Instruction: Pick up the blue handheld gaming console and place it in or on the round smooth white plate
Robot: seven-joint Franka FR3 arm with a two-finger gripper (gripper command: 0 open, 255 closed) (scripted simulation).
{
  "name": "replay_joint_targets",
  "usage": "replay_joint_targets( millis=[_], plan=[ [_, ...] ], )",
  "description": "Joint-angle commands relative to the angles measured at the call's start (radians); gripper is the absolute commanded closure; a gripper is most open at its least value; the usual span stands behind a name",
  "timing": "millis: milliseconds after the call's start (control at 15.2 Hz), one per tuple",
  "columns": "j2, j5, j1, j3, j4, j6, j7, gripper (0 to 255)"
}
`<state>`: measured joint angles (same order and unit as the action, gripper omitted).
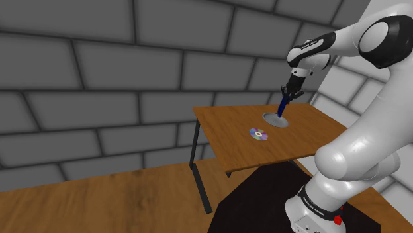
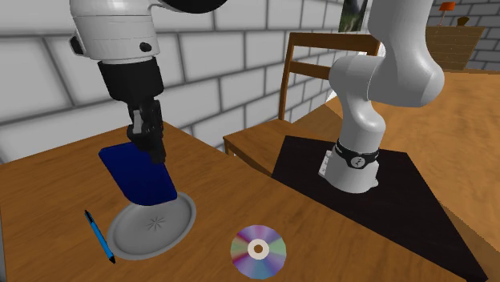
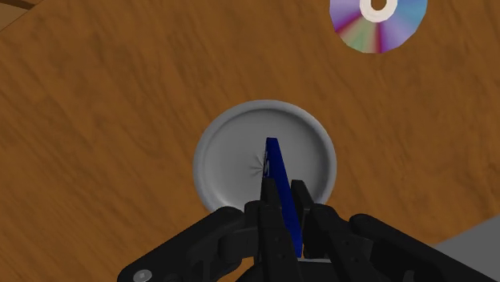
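Wrist view: blue console [image 3: 275, 160], clasped edge-on by the fingers [image 3: 303, 204], is held over the grey plate [image 3: 228, 160] at frame centre; released tilted, toppling off is risked.

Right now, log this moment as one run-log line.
gripper: shut on flat dark-blue console | console: tilted over round grey plate, contact unclear | nearby: shiny disc, blue pen
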<state>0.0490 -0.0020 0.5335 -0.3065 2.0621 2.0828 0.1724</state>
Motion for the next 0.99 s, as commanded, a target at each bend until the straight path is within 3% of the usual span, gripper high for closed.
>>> replay_joint_targets(
  millis=[0,462,924],
  plan=[
    [0.013,0.005,0.0,0.001,0.012,0.025,-0.001,255],
    [0.057,0.021,0.002,0.002,0.056,0.111,-0.012,255],
    [0.057,0.021,0.002,0.002,0.056,0.111,-0.012,255]
  ],
)
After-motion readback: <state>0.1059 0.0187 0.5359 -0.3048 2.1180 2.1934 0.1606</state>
